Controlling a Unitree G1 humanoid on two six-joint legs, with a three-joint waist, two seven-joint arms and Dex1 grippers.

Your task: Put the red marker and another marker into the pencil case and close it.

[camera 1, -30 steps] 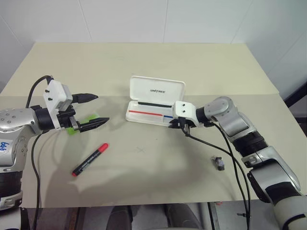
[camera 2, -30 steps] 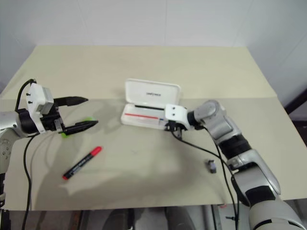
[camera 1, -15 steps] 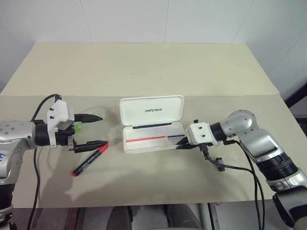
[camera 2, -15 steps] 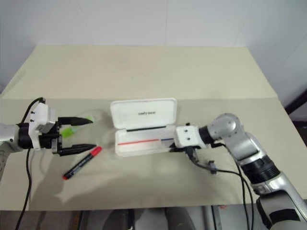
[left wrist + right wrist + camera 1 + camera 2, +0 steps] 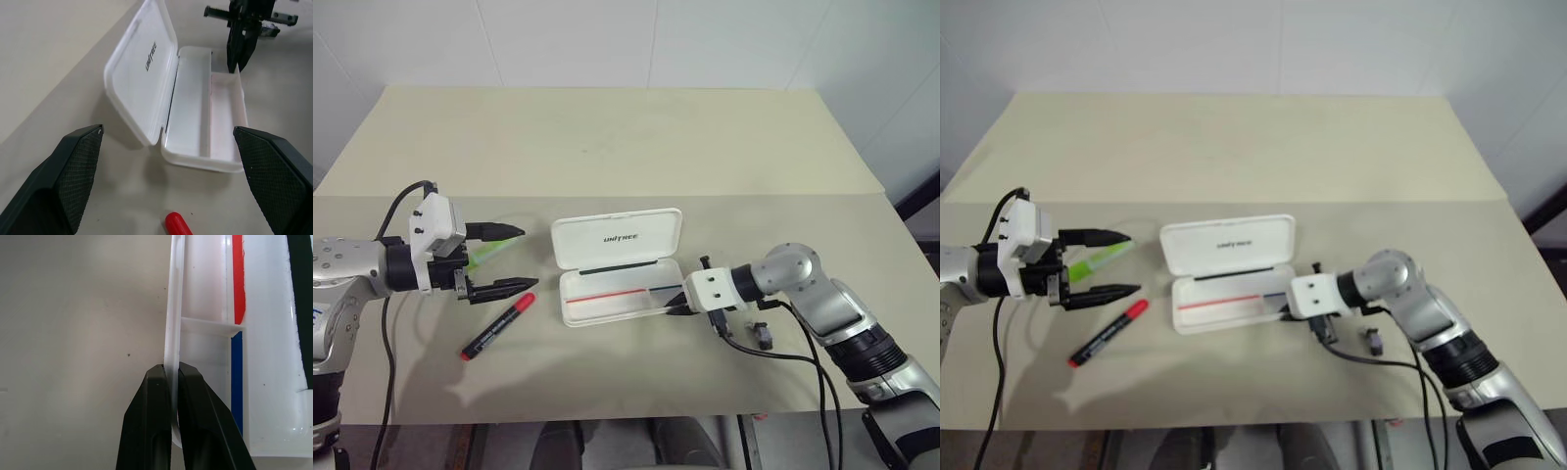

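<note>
Pinching the pencil case (image 5: 617, 299) wall, the right gripper (image 5: 674, 309) should let go of it while the wide-open left gripper (image 5: 514, 258), beside it, goes to the red marker (image 5: 497, 326).

Beige table (image 5: 607, 137): pencil case (image 5: 617, 264), red marker (image 5: 497, 326)

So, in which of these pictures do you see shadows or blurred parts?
Left eye view: a soft shadow lies on the table below the left gripper and beside the red marker. Left wrist view: the near fingertips are large and slightly soft, while the pencil case lettering reads sharply. Right wrist view: the case wall between the right gripper fingers looks crisp.
</note>
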